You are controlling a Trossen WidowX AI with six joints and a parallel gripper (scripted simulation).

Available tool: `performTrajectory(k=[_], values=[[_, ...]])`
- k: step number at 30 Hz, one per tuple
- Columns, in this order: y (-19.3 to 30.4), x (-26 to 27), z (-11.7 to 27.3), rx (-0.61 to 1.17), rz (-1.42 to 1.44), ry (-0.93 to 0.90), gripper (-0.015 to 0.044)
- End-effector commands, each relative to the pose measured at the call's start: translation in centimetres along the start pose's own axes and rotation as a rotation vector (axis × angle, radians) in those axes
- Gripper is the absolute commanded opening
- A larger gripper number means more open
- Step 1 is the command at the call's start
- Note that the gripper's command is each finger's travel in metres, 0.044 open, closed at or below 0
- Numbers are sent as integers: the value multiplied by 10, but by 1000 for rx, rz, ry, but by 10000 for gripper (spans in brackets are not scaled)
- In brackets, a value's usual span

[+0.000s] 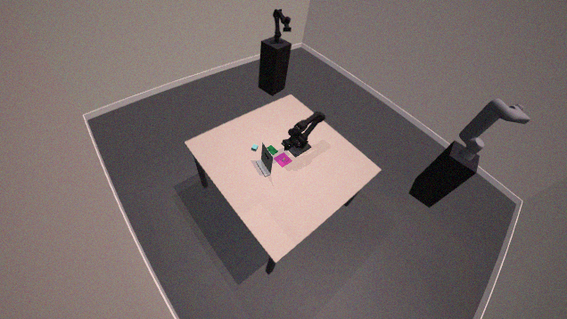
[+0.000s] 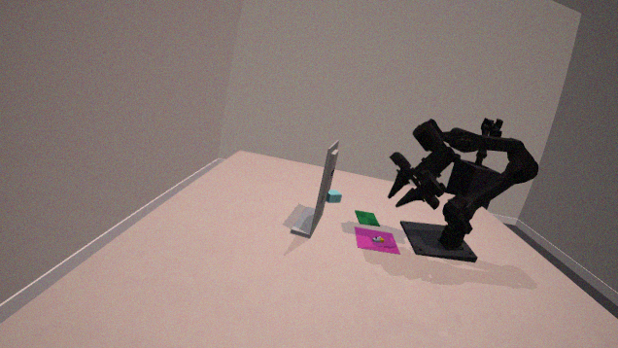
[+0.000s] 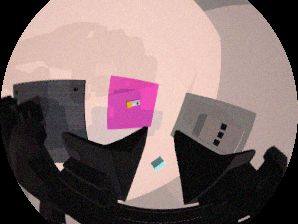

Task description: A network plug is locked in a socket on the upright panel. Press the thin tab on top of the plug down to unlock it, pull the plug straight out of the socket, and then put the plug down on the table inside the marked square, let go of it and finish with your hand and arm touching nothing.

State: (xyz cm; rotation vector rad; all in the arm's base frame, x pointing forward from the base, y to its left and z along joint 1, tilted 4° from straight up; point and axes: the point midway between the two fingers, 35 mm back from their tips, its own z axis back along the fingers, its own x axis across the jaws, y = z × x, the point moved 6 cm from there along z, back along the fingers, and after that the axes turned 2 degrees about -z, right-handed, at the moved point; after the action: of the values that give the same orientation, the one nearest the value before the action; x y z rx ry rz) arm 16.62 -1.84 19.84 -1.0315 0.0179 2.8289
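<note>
The base plate (image 1: 293,154) (image 2: 421,249) (image 3: 72,112) is the landmark here. It is dark grey, flat and four-sided, with small round dots like screw holes near its corners. Above the base plate is the robot's arm (image 1: 317,117) (image 2: 524,162), which is black, with thick rounded joints and long links. The gripper (image 1: 285,148) (image 2: 393,200) (image 3: 161,132), also above the base plate, is black as well. Its two fingers (image 2: 399,186) are wide at the root and become narrow, with pointed ends, like triangles.
</note>
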Motion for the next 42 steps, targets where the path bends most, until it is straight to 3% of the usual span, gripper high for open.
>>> performTrajectory(k=[1,40,42], values=[[0,-2,2,0,0,-2,156],[-2,-60,89,-4,5,-2,156],[-2,-60,89,-4,5,-2,209]])
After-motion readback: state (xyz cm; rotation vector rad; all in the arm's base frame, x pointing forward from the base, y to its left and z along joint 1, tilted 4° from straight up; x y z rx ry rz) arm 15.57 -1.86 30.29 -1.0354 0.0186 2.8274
